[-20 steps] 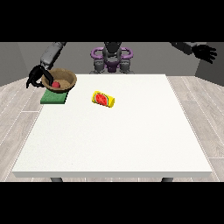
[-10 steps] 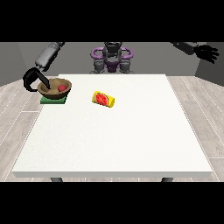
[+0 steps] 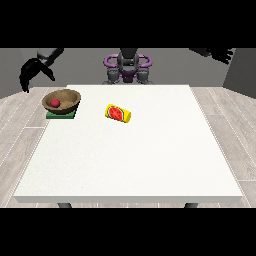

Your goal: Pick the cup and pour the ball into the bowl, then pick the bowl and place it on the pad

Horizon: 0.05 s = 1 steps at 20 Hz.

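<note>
One bowl (image 3: pixel 62 101) on green pad (image 3: pixel 60 115), red ball (image 3: pixel 55 102) inside | cup (image 3: pixel 118 113) lying sideways mid-table (image 3: pixel 130 160) | hand at view's left (image 3: pixel 31 72) raised, fingers relaxed, empty | hand at view's right (image 3: pixel 221 53): fingers spread, empty

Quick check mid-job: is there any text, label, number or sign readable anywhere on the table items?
None: no words or numbers can be read.
The cup, lying on its side, bears only a red watermelon-slice picture, no lettering.
The bowl, ball and pad carry no markings.

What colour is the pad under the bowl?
Green; the pad shows under the bowl in the front view.
</note>
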Motion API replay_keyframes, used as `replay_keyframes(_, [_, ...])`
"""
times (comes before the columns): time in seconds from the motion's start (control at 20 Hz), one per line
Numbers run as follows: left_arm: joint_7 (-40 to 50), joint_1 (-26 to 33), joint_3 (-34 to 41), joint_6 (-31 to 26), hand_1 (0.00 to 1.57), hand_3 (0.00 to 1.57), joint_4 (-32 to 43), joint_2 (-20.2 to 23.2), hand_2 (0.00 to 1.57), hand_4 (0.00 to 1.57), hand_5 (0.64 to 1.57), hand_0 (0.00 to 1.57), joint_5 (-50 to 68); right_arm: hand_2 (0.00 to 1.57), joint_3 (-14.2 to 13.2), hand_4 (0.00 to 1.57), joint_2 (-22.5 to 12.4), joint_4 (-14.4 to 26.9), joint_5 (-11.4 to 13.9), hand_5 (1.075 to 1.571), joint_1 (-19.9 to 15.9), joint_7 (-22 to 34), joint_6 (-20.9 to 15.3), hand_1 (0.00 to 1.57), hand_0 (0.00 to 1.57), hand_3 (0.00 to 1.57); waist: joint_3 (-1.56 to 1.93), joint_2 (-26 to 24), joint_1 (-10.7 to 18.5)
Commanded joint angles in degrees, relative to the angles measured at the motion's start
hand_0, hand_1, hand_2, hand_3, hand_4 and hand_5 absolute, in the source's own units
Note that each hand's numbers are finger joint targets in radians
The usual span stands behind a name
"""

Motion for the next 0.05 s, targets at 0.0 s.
replay_keyframes(0.0, [3.3,3.6,-3.3,2.7,0.0,0.0,2.3,-3.7,0.0,0.9,1.559,0.0,-3.0,0.0,2.9,0.48,4.6,-4.2,-0.6,1.434,-2.6,3.7,3.8,0.0,0.0,0.0,-0.17,-10.9,-3.5])
